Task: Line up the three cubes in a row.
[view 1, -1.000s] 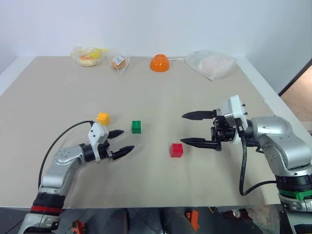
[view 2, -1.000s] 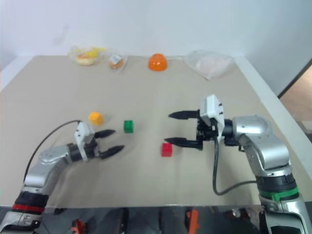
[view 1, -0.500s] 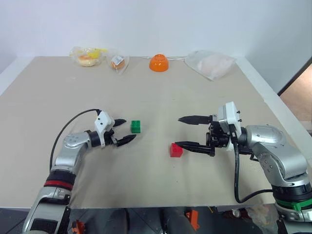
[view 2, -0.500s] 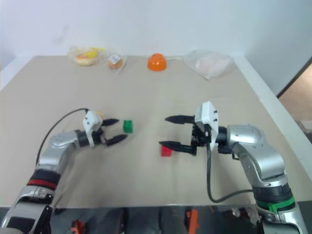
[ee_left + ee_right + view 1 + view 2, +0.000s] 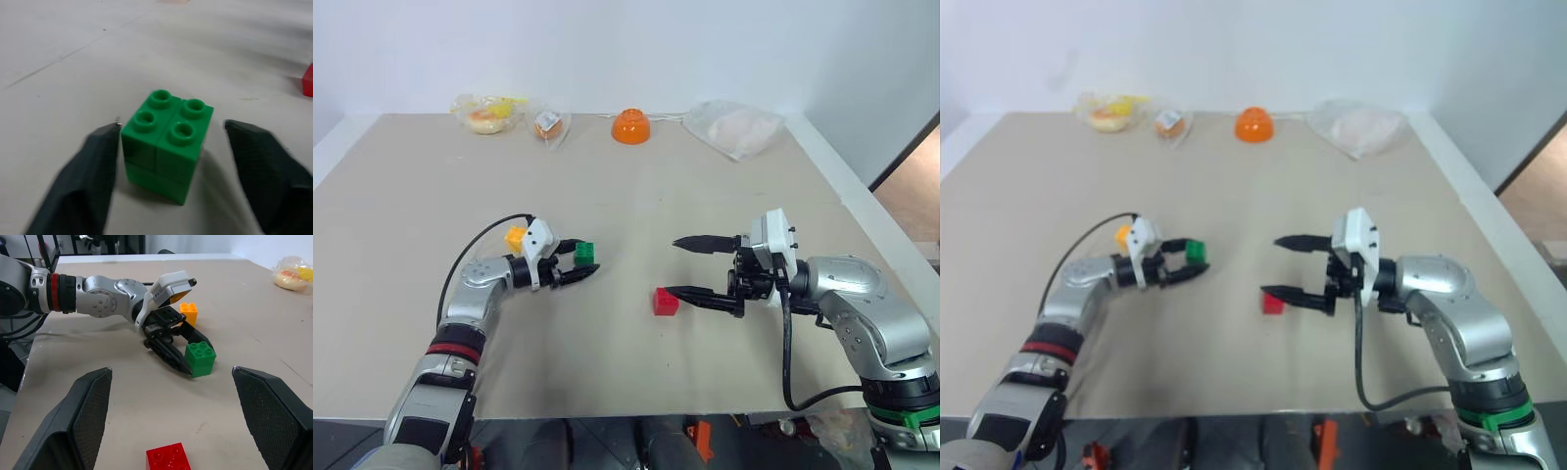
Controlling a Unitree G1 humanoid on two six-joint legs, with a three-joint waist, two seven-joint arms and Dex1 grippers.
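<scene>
The green cube (image 5: 166,142) stands on the beige table (image 5: 626,382) left of centre, between the fingers of my left gripper (image 5: 582,259). One finger (image 5: 100,156) touches its side, while a narrow gap still separates the other from it, so the gripper is open around it. Just behind my left wrist sits the yellow-orange cube (image 5: 515,237). At mid-table lies the red cube (image 5: 666,302), right beside the lower fingertip of my right gripper (image 5: 671,266). That gripper points left, wide open and holding nothing.
An orange bowl (image 5: 632,126) sits at the table's far edge. Plastic bags with food lie at the back left (image 5: 491,113), beside it (image 5: 551,124) and at the back right (image 5: 736,130). The table's right edge (image 5: 876,220) runs close to my right arm.
My left gripper has moved forward and right past the yellow-orange cube to straddle the green cube, and its jaws have narrowed. The right gripper has stayed in place.
</scene>
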